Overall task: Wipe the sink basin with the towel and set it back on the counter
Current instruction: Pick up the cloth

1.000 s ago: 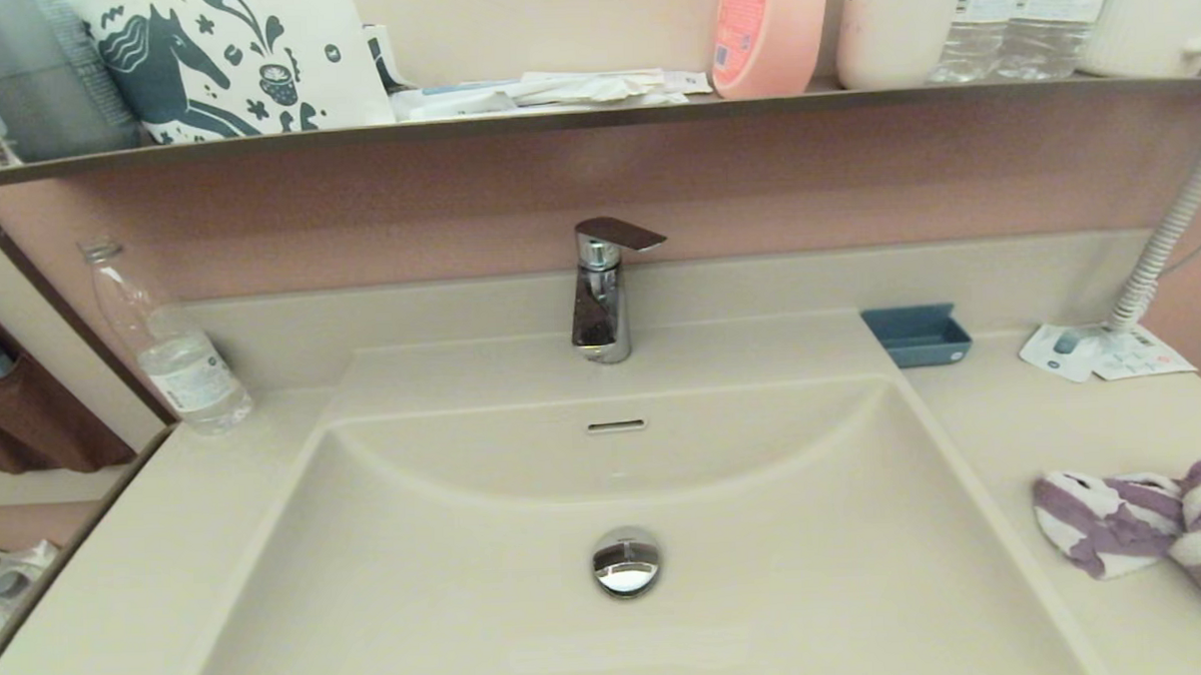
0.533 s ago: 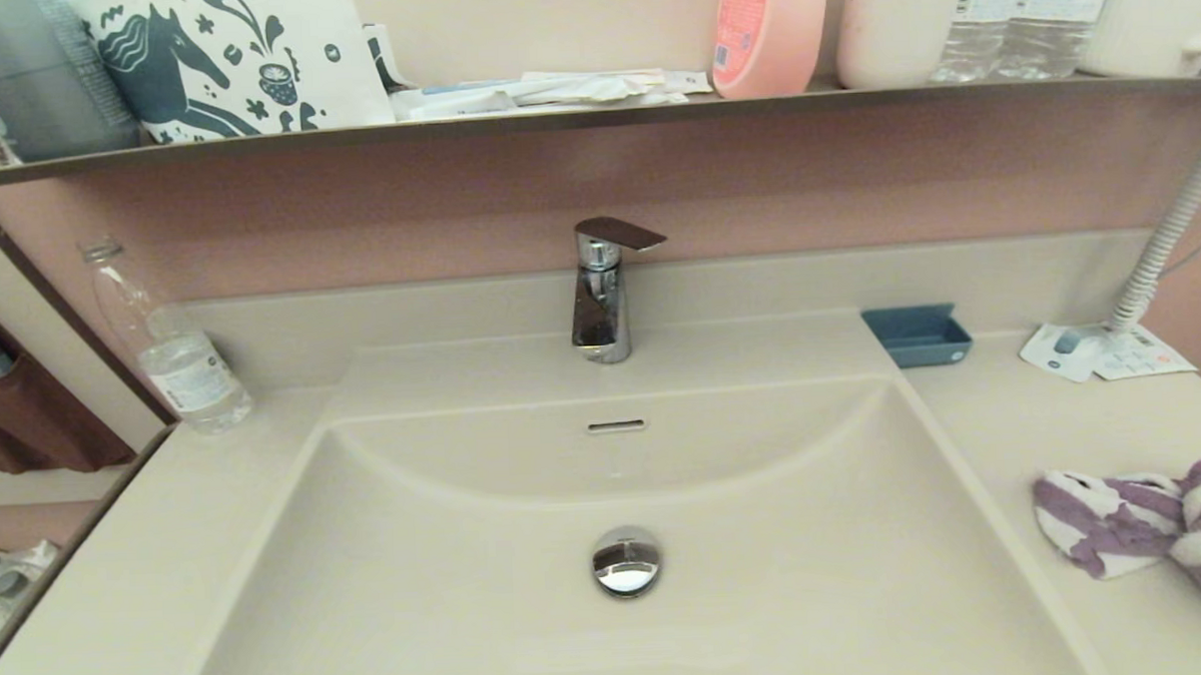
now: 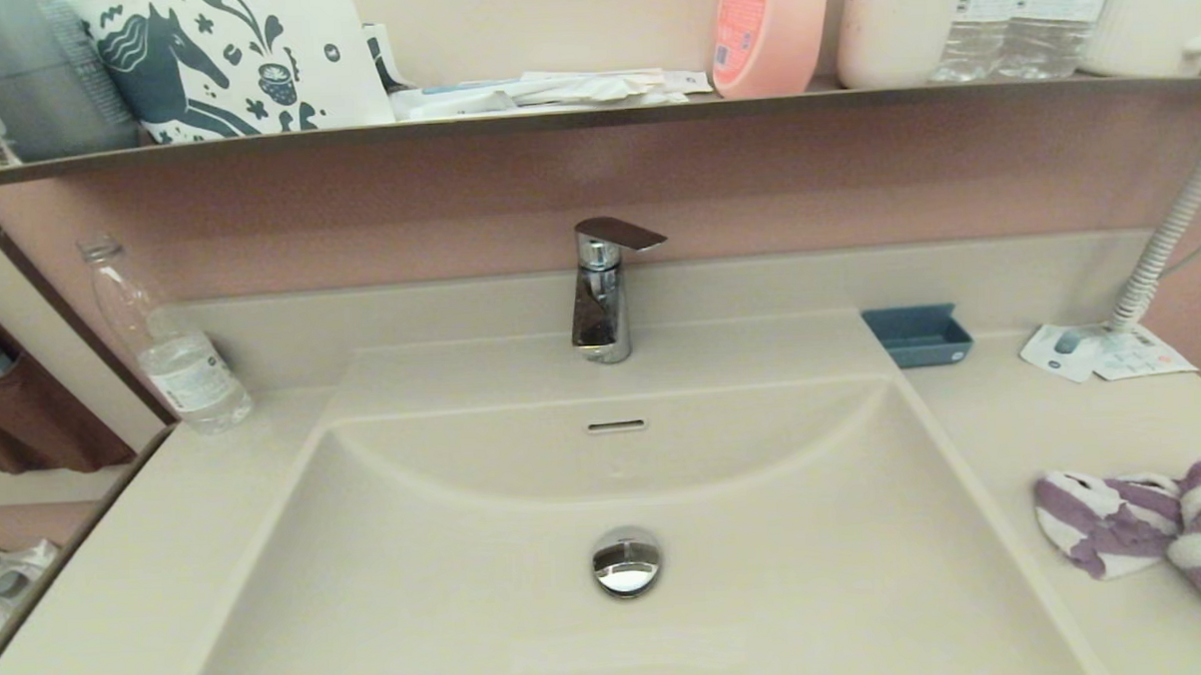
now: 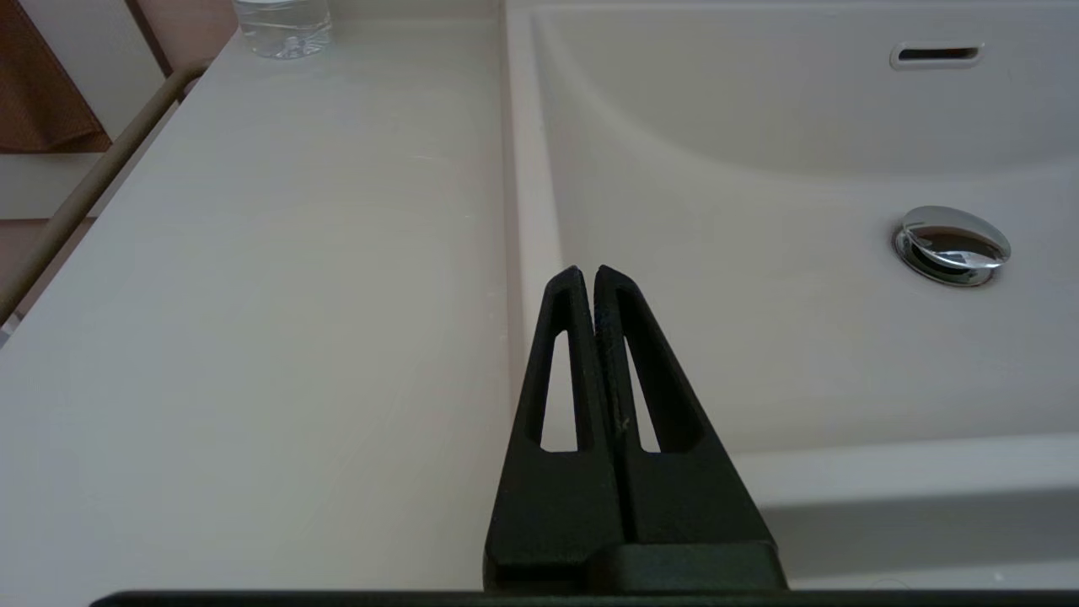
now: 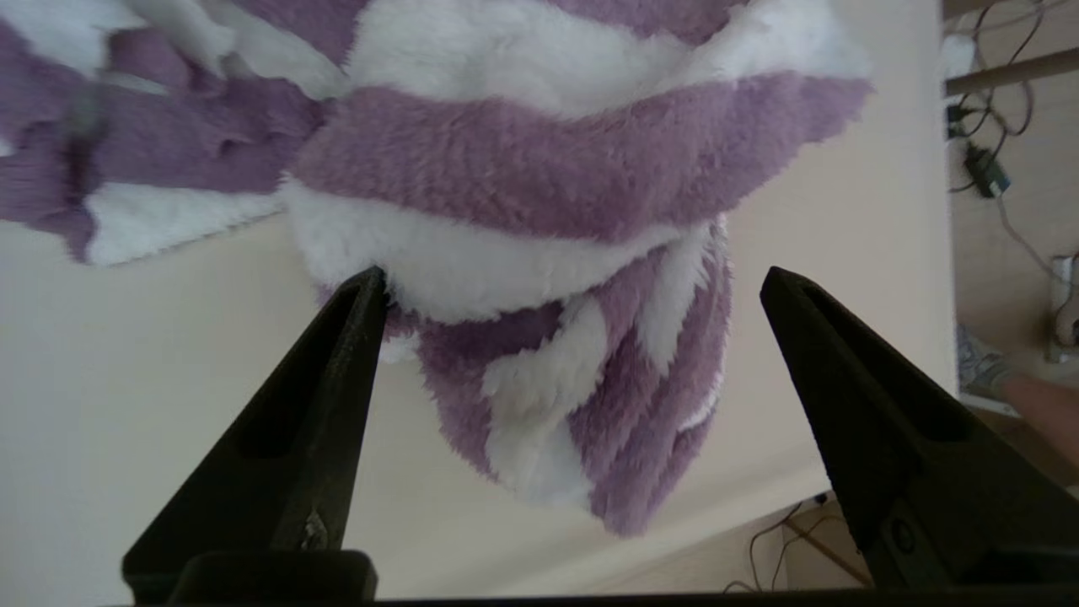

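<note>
A: Where was the towel [image 3: 1147, 528]?
B: Bunched on the surface [image 3: 1053, 432] right of the sink basin [image 3: 469, 582], near the front right corner. Purple and white stripes, part of it ran out of the head view's right edge. Nothing in the basin itself.

A: Right gripper [image 5: 573, 282]?
B: Fingers spread wide. Wrist view showed them straddling the towel's [image 5: 539, 169] near lobe, one fingertip [image 5: 367, 291] touching or just beside the fluff, the other well clear of it. Not pinching anything. In the head view only a dark speck showed at the right edge by the towel; couldn't tell what it was.

A: Left gripper [image 4: 587, 274]?
B: Fingers pressed together, holding nothing. Hung over the basin's [image 4: 759, 337] left rim, where it met the left stretch of the surface [image 4: 253, 295]. Not in the head view.

A: Basin details?
B: Chrome drain plug [image 3: 625, 561] in the middle of the floor, overflow slot [image 3: 616, 426] on the curved back wall, faucet [image 3: 604, 292] behind on the ledge.

A: Anything else on the surface?
B: Clear water bottle [image 3: 171, 352] at back left. Blue tray [image 3: 917, 334] at the basin's back right corner. Printed white card [image 3: 1100, 352] further right, with a coiled white cord [image 3: 1171, 228] rising from it. Shelf [image 3: 553, 119] above the pink wall carried a horse-print bag [image 3: 221, 56], a pink bottle [image 3: 764, 27], some papers [image 3: 552, 89] and more water bottles [image 3: 1029, 13].
</note>
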You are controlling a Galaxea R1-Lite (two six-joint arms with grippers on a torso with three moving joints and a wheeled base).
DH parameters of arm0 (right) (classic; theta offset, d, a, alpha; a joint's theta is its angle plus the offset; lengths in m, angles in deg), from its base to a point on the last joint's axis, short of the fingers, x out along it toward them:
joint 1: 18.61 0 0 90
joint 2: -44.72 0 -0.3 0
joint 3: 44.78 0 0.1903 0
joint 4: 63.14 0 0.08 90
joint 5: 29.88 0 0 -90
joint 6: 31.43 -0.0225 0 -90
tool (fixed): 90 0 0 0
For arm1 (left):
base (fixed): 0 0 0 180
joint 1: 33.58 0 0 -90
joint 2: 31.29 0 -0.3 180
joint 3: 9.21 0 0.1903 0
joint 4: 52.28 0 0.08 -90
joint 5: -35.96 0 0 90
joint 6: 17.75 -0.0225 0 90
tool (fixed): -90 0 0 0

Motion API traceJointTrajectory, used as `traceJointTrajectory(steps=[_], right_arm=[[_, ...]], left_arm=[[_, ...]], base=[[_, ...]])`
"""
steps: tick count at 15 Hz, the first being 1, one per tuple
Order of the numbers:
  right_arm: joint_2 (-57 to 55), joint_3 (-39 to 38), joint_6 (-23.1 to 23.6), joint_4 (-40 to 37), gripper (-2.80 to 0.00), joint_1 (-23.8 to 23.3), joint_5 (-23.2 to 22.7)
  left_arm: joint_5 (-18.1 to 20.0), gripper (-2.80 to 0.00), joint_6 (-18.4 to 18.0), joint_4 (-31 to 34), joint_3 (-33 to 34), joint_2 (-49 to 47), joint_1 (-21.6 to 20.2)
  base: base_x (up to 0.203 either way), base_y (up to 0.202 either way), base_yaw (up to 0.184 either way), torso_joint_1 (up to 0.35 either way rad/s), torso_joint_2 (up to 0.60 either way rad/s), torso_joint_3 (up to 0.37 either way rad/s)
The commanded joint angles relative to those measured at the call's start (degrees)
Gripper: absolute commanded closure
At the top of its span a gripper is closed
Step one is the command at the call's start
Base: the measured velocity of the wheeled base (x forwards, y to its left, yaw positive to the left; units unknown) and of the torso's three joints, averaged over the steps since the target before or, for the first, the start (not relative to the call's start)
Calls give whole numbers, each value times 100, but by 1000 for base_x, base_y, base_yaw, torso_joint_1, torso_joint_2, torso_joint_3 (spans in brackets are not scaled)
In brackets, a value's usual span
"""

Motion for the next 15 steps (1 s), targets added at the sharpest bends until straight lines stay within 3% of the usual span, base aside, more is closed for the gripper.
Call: traceJointTrajectory(steps=[1,3,9,10,15], right_arm=[[-394,2,26,93,-280,-52,-84],[-431,24,12,167,-280,-57,-568],[-904,143,99,177,-280,-48,-686],[-937,102,105,177,0,-48,-839],[-829,79,95,177,0,-39,-1068]], left_arm=[[0,0,3,1,1,-7,0],[0,0,3,-1,1,-7,-4],[0,0,3,1,1,-7,-4],[0,0,3,0,1,-7,-1],[0,0,3,1,1,-7,-1]], base=[[0,0,0,0,0,0],[0,0,0,0,0,0],[0,0,0,0,0,0],[0,0,0,0,0,0],[0,0,0,0,0,0]])
